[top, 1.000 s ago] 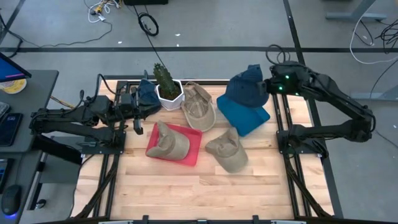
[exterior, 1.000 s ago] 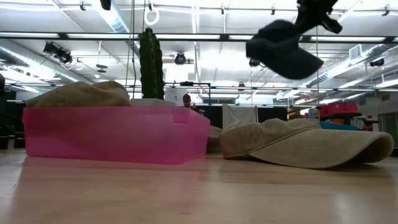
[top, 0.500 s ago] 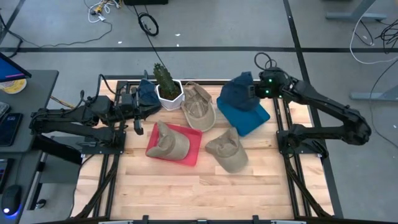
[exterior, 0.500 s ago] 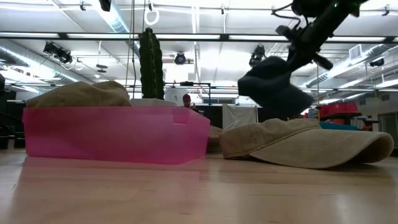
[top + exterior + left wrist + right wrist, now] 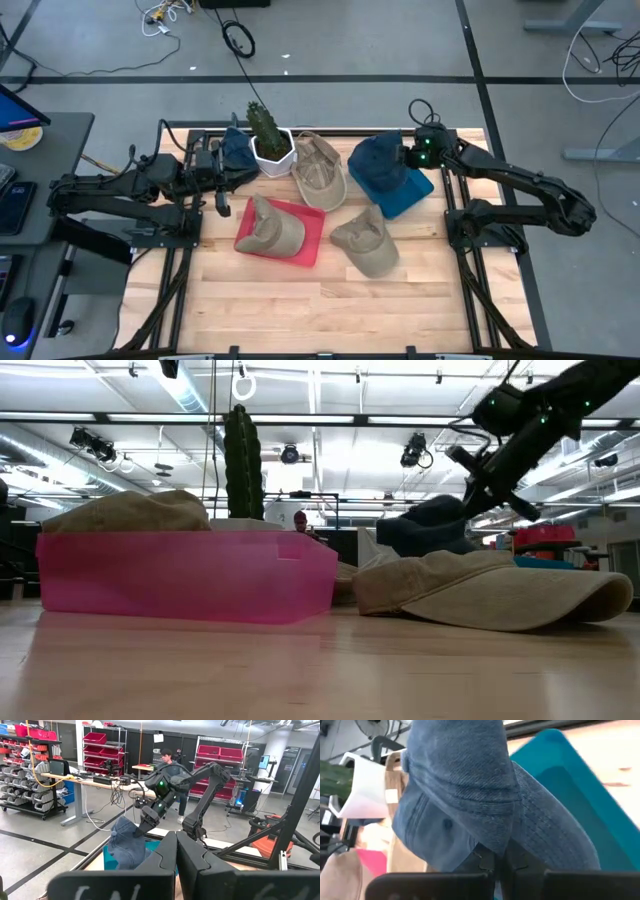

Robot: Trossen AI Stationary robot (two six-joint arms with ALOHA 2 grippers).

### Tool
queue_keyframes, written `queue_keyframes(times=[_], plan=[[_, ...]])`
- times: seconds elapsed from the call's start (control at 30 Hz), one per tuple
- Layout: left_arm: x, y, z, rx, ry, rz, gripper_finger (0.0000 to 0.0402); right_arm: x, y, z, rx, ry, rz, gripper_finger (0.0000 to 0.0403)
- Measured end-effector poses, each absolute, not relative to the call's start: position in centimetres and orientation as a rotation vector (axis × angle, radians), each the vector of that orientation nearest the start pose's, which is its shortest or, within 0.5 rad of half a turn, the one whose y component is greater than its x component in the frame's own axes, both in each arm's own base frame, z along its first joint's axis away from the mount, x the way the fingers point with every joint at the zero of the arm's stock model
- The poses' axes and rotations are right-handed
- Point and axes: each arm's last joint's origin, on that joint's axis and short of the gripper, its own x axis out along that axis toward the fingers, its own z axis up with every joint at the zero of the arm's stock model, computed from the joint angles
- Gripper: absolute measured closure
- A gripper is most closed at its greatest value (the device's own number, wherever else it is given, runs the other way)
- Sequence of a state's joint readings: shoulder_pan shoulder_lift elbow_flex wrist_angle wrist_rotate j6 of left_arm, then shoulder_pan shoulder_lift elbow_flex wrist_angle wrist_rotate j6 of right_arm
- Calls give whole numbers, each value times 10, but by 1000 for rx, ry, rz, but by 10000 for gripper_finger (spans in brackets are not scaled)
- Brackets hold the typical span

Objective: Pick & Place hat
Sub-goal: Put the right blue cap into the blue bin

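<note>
Since the earlier frames, the blue denim hat [image 5: 378, 163] is being lowered from well above the table onto the teal bin [image 5: 412, 190] by the right gripper [image 5: 404, 157], whose fingers are being kept clamped on the hat's fabric. The left gripper [image 5: 222, 168] is being held closed and empty beside the potted cactus [image 5: 266, 128]. Most of the bin is being hidden by the hat.
</note>
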State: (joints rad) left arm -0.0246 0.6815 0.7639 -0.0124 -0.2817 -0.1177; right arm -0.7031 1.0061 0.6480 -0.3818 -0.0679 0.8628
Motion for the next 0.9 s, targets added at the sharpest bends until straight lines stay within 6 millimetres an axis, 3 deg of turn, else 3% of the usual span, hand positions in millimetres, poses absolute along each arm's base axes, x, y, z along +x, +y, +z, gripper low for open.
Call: queue_keyframes(times=[0.3,0.57,0.9], plan=[[150,4,356,-127,-84,253,397,144,-130,204,1148,409,-894,403],[150,5,356,-128,-85,259,397,142,-134,204,1180,409,-817,403],[150,5,356,-130,-85,262,397,146,-141,189,1190,503,-791,403]])
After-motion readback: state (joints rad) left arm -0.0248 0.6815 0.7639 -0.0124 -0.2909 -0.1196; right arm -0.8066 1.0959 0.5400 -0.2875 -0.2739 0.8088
